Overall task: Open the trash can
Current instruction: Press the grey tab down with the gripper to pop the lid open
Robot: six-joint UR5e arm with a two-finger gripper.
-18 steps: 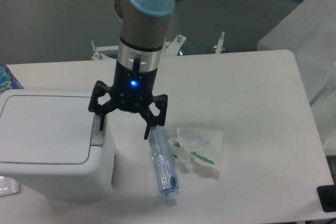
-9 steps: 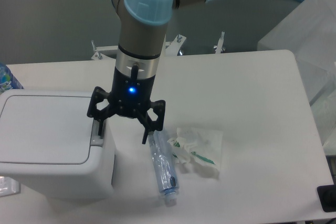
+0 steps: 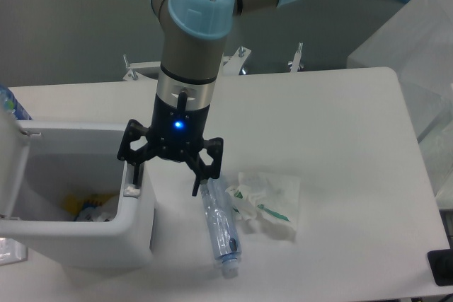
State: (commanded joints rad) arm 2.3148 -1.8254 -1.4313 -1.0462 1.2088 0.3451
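Gaping trash can (image 3: 106, 235), no legible label

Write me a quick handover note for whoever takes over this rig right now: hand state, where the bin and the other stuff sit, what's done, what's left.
Hand: open, holding nothing, one finger down at the small grey push tab on the bin's right rim.
Boxy white plastic trash can: at the table's left edge. Its flat white lid is swung up on the left; yellow rubbish shows inside.
Clear plastic bottle and crumpled white wrapper: lying on the white table, right of the bin.
Done: bin is open.
Left: lift the hand clear.
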